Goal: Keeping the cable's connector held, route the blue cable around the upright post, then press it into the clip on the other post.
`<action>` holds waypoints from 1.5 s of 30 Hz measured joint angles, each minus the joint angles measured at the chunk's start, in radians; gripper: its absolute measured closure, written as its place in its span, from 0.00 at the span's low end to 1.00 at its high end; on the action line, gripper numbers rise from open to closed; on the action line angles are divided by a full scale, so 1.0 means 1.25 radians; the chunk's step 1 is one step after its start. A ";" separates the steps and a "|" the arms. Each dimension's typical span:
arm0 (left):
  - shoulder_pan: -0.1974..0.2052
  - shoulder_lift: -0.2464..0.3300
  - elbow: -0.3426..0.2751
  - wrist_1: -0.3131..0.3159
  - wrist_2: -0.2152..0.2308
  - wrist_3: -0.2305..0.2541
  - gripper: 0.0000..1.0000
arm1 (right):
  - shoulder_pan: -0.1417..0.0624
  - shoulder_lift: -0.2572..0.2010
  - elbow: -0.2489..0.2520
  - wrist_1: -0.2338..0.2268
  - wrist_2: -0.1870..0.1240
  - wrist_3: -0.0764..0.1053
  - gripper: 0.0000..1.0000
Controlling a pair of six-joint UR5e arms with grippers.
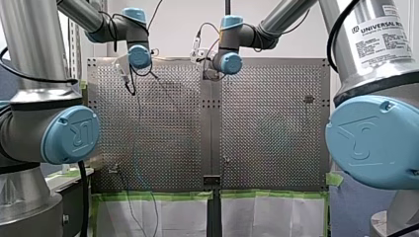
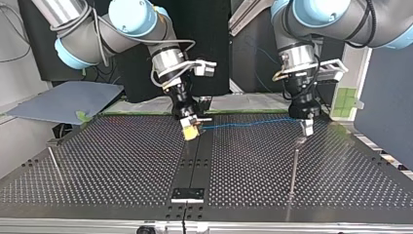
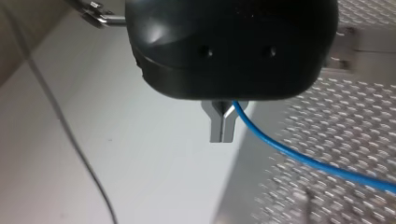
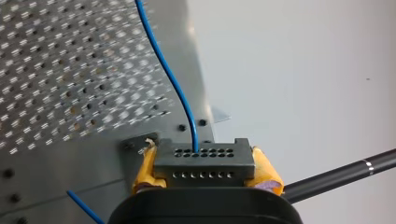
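Observation:
In the top view my right gripper (image 2: 191, 130) hangs low over the plate's far edge, near the middle. Its yellow pads (image 4: 145, 169) are shut on a grey connector block (image 4: 204, 161) with rows of holes. The blue cable (image 2: 248, 124) leaves the connector and runs towards the top view's right to my left gripper (image 2: 306, 126). The metal fingers (image 3: 219, 128) of that gripper are shut on the cable (image 3: 303, 161), which trails away over the plate. A thin upright post (image 2: 294, 165) stands just in front of my left gripper. Another thin post (image 2: 53, 163) stands at the top view's left.
The perforated plate (image 2: 122, 161) spans the table, with a black bracket (image 2: 187, 194) at its near middle. A grey board (image 2: 68, 100) lies beyond the plate at the top view's far left. A dark rod (image 4: 341, 175) slants beside my right gripper.

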 joint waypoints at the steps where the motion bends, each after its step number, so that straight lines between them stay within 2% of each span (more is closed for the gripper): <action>1: 0.002 0.003 0.006 -0.007 0.005 -0.003 1.00 | 0.000 0.000 -0.006 0.000 -0.001 0.005 1.00; 6: 0.017 -0.009 0.043 -0.026 0.024 -0.011 1.00 | 0.003 0.002 -0.039 0.001 -0.018 0.043 1.00; 8: 0.023 -0.008 0.059 -0.028 0.026 -0.011 1.00 | 0.005 0.002 -0.051 0.001 -0.023 0.052 1.00; 11: 0.033 -0.007 0.080 -0.029 0.031 -0.009 1.00 | 0.007 0.004 -0.062 0.002 -0.026 0.056 1.00; 16: 0.049 -0.019 0.107 -0.030 0.043 -0.006 1.00 | 0.009 0.023 -0.086 0.014 -0.028 0.057 1.00; 21: 0.066 -0.052 0.146 -0.036 0.063 -0.005 1.00 | 0.012 0.059 -0.123 0.036 -0.028 0.052 1.00; 29: 0.096 -0.097 0.196 -0.047 0.086 -0.004 1.00 | 0.014 0.108 -0.188 0.049 -0.030 0.054 1.00; 36: 0.149 -0.120 0.201 -0.055 0.132 0.010 1.00 | 0.014 0.145 -0.248 0.051 -0.034 0.052 1.00; 41: 0.190 -0.157 0.202 -0.056 0.167 0.016 1.00 | 0.013 0.169 -0.268 0.048 -0.034 0.046 1.00; 45: 0.203 -0.184 0.202 -0.054 0.197 0.021 1.00 | 0.011 0.183 -0.274 0.047 -0.034 0.041 1.00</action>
